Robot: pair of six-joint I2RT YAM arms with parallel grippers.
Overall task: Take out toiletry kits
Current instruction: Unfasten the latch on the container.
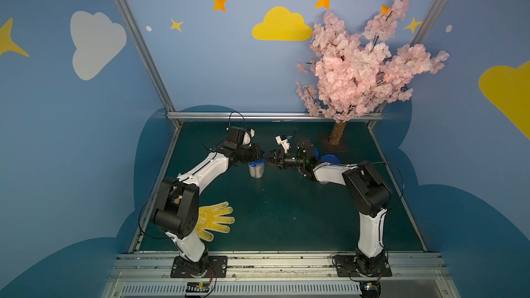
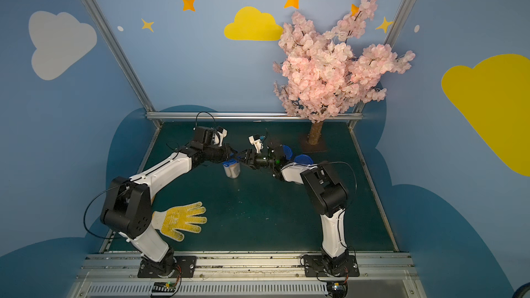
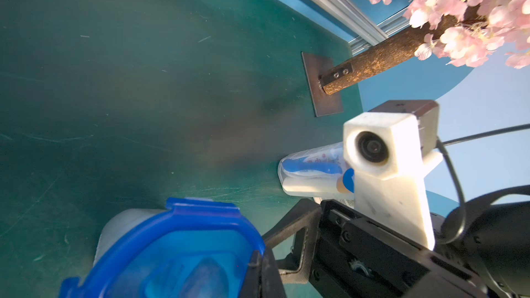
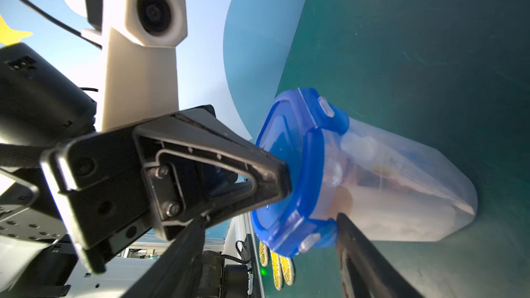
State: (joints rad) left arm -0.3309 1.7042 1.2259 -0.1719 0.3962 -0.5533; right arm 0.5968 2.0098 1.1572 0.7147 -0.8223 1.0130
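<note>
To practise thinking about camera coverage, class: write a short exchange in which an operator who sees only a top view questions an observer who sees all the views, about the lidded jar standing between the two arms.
Operator: From above, the left gripper crowds the standing jar. Are its fingers shut?
Observer: Yes. In the right wrist view the fingers are shut, with the tip at the rim of the jar's blue lid.
Operator: Behind the right arm I see only more blue lids. Is there any kit under them?
Observer: The left wrist view shows a second jar there, holding a blue-and-white packet.
</note>
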